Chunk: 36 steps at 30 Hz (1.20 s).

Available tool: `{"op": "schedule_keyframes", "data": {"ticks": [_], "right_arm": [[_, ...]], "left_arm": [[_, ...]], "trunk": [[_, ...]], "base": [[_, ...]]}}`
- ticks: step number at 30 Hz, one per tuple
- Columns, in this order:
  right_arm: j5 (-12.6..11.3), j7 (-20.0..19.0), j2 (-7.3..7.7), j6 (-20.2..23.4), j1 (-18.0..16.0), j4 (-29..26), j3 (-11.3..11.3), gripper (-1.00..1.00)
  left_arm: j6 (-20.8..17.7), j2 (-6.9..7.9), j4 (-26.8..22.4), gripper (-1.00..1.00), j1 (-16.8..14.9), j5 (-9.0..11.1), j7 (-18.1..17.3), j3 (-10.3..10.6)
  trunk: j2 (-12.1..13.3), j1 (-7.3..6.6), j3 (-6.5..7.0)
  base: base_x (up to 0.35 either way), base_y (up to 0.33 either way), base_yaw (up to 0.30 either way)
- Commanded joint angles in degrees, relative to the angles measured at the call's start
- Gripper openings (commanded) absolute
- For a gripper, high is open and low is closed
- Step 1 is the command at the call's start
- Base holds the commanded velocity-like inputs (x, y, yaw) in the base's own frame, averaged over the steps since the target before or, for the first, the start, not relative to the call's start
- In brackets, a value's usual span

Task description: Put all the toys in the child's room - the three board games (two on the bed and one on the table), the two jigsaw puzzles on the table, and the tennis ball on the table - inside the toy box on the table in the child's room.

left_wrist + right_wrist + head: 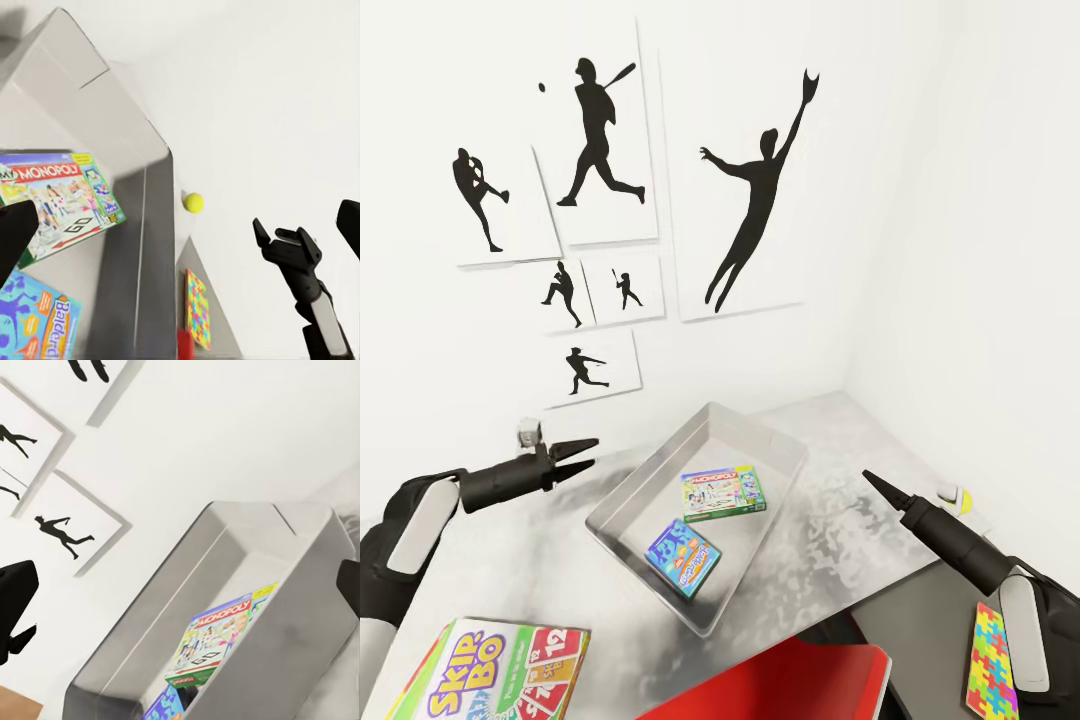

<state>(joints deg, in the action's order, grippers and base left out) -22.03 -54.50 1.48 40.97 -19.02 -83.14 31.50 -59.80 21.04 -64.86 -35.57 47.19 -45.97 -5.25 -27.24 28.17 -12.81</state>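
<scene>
Fingers: left gripper (582,452) parted, empty | right gripper (872,484) spread unclear | both arms raised flanking toy box (622,497)

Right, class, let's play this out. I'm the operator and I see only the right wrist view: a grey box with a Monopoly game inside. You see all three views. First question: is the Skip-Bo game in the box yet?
Observer: No. The Skip-Bo game lies on the table, outside the toy box, at the lower left of the head view.
Operator: And the ball?
Observer: The tennis ball also sits outside the box, a little way from its wall, as the left wrist view shows.
Operator: Any puzzles about?
Observer: One jigsaw puzzle lies flat on a darker surface at the lower right of the head view, not in the box.
</scene>
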Motion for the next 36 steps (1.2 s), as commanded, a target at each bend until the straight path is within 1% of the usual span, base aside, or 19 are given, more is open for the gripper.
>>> {"op": "schedule_keyframes", "data": {"ticks": [1, 2, 6, 7, 11, 17, 24, 36], "right_arm": [[-0.2, -0.1, -0.03, 0.3, -0.1, 0.0, 0.1, 1.0], [-0.2, -0.1, -0.1, 0.3, -0.1, 0.0, 0.1, 1.0], [-0.2, -0.1, -0.24, 0.3, -0.1, 0.0, 0.1, 1.0], [-0.2, -0.1, -0.28, 0.3, -0.1, 0.0, 0.1, 1.0], [-0.2, -0.1, -0.38, 0.3, -0.1, 0.0, 0.0, 1.0], [-0.2, -0.1, -0.56, 0.3, -0.1, 0.0, 0.0, 1.0], [-0.2, -0.1, -0.58, 0.3, -0.1, 0.0, 0.0, 1.0], [-0.3, -0.2, -0.59, 0.3, -0.1, 0.0, 0.0, 1.0]], "left_arm": [[-0.2, 0.71, 0.0, 1.0, 0.3, -0.2, -1.3, -0.1], [-0.2, 2.05, 0.0, 1.0, 0.9, -0.2, -3.4, -0.3], [-0.2, 4.13, 0.2, 1.0, 1.6, -0.5, -8.2, -0.5], [-0.2, 4.73, 0.3, 1.0, 1.8, -0.8, -10.3, -0.6], [-0.1, 5.67, 0.4, 1.0, 2.3, -1.0, -13.7, -0.7], [0.3, 6.08, 0.5, 1.0, 2.9, -1.1, -15.1, -0.9], [0.3, 6.12, 0.4, 1.0, 3.0, -1.1, -15.3, -0.9], [0.3, 6.05, 0.4, 1.0, 3.0, -1.1, -15.3, -0.9]], "trunk": [[-0.1, 0.03, -0.1], [-0.1, 0.03, -0.1], [-0.1, 0.03, -0.1], [-0.1, 0.03, -0.1], [-0.1, 0.03, -0.1], [-0.1, 0.03, -0.1], [-0.1, 0.03, -0.1], [-0.1, 0.03, -0.1]], "base": [[0.0, 0.0, 0.0], [0.0, 0.0, 0.0], [0.0, 0.0, 0.0], [0.0, 0.0, 0.0], [0.0, 0.0, 0.0], [0.0, 0.0, 0.0], [-0.002, 0.0, 0.0], [-0.072, 0.0, 0.0]]}}
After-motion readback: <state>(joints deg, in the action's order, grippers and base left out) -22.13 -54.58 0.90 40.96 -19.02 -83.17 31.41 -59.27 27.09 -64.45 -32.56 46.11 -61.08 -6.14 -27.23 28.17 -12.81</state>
